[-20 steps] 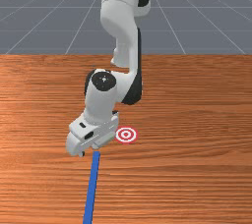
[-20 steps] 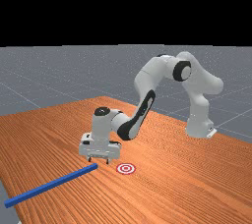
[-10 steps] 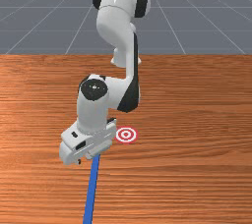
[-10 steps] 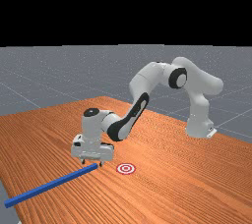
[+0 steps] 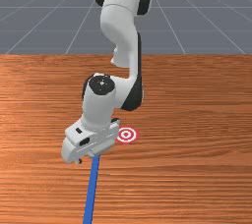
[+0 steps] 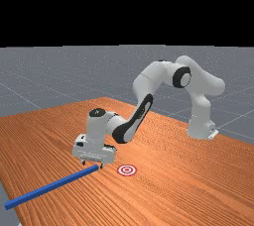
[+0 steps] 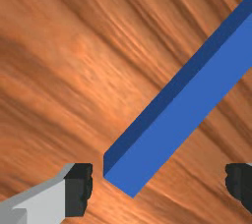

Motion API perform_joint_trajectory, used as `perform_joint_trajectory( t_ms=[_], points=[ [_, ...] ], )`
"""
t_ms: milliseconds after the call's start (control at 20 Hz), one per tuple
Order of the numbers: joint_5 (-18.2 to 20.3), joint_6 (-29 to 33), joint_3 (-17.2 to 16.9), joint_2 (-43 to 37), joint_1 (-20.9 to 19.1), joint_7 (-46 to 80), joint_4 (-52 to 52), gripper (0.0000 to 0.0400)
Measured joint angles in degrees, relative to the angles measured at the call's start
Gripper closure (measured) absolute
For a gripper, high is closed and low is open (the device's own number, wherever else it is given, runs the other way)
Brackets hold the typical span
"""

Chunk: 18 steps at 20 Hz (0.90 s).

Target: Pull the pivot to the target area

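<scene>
Lying on the counter [image 5: 197, 179], the blue bar [image 7: 182, 110] has its target-side end between the spread fingers [image 7: 78, 188], nearer one, its long axis slanting across their line, away from the target [image 5: 126, 134]

bar [image 7: 177, 125]: blue | target [image 5: 126, 134]: red-white rings | table [image 5: 192, 169]: orange-brown, streaked | arm [image 6: 97, 127]: white, black

The way down between the parted jaws is partly blocked by the blue bar [image 7: 182, 112]; more room is left beside one jaw than the other.
</scene>
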Motion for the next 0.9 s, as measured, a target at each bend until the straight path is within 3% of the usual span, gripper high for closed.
perform_joint_trajectory(
  t_ms=[200,400,550,650,700,900],
  points=[
    [0.3,-3.3,0.3,3.4,-0.5,-0.1,6.6,0.0],
    [0.3,-11.0,0.4,8.3,-1.3,-1.0,16.4,0.0],
    [-0.1,-7.9,0.5,7.2,-1.3,-2.2,14.2,0.0],
    [-1.2,-8.5,-1.3,7.4,0.6,1.5,14.3,0.0003],
    [-0.4,-7.7,0.4,6.8,-0.2,-1.4,13.4,0.0],
    [0.4,-11.4,0.3,9.9,-0.2,1.3,19.6,0.0]
  ],
)
